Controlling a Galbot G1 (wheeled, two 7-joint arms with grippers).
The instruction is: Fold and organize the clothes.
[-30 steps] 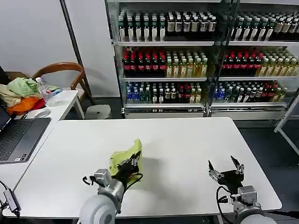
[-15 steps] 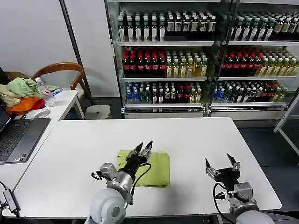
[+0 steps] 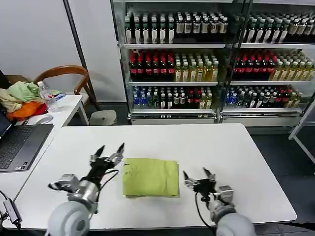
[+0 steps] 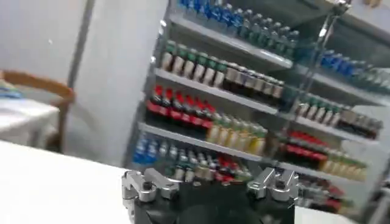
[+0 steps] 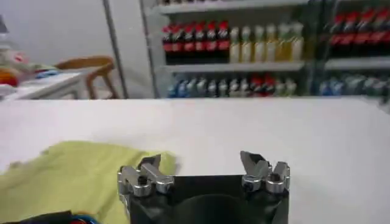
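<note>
Surroundings: white table (image 3: 236, 147); laptop (image 3: 19, 145) and a heap of garments (image 3: 20, 98) on a side table far to the left of the left gripper; drink shelves (image 3: 216, 59) behind.
Obstructions: nothing lies between either gripper and the T-shirt.
T-shirt (image 3: 150, 177): lime-green, folded into a flat rectangle, lying on the table between the two grippers.
Left gripper (image 3: 110, 154): fingers spread apart, holding nothing, just left of the T-shirt.
Right gripper (image 3: 197, 177): fingers apart, empty, just right of the T-shirt.

The T-shirt (image 3: 150, 177) lies on the table (image 3: 221, 147) between both pincers.
</note>
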